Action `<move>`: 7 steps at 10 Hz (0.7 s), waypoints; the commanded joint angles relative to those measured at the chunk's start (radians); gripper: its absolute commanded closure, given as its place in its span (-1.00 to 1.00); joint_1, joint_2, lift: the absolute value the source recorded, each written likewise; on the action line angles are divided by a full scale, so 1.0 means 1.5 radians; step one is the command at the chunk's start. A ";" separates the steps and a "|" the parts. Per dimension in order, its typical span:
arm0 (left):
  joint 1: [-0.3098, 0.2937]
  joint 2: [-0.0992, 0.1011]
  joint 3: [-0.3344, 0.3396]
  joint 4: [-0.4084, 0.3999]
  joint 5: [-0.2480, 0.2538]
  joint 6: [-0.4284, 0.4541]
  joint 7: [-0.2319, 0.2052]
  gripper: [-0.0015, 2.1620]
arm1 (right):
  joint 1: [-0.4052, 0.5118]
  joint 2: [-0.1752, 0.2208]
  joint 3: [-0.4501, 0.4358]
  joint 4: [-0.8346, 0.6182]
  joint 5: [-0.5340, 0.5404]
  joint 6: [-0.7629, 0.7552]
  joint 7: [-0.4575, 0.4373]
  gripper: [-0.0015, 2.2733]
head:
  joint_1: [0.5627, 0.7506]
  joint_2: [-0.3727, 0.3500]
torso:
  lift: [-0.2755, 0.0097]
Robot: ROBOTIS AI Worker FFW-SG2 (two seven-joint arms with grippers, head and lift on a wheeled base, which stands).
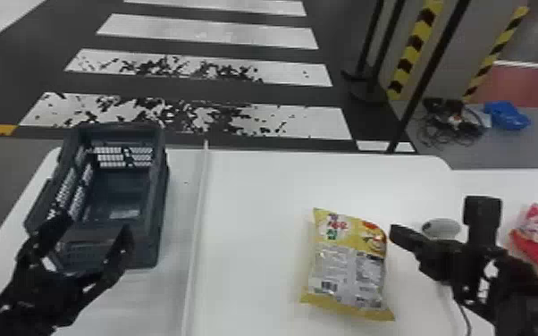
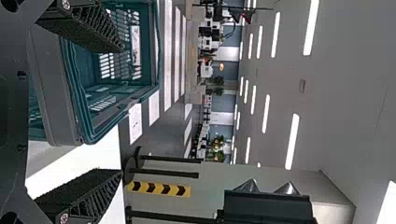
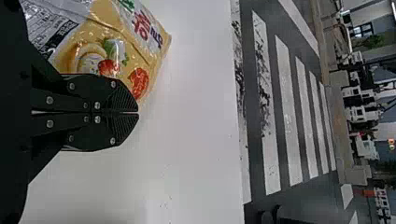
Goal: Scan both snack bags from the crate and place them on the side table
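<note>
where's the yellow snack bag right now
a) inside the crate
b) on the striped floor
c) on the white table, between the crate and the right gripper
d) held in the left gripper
c, the head view shows the yellow snack bag lying on the white table, right of the crate and left of the right gripper.

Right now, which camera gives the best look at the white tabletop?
The head view: it takes in most of the white tabletop, with the crate and the yellow snack bag on it. The left wrist view gives a strip beside the crate; the right wrist view gives a broad stretch beside the bag.
</note>
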 commanded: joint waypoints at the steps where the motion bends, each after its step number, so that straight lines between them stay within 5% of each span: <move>1: -0.001 0.000 0.000 0.001 0.000 0.000 0.000 -0.92 | -0.004 -0.001 0.009 0.016 0.029 -0.004 -0.007 0.98 | 0.41 -0.32 | 0.26; 7: -0.003 0.006 -0.003 0.001 0.003 0.002 0.000 -0.92 | -0.043 -0.008 0.017 0.077 0.041 -0.004 -0.005 0.98 | 0.41 -0.36 | 0.26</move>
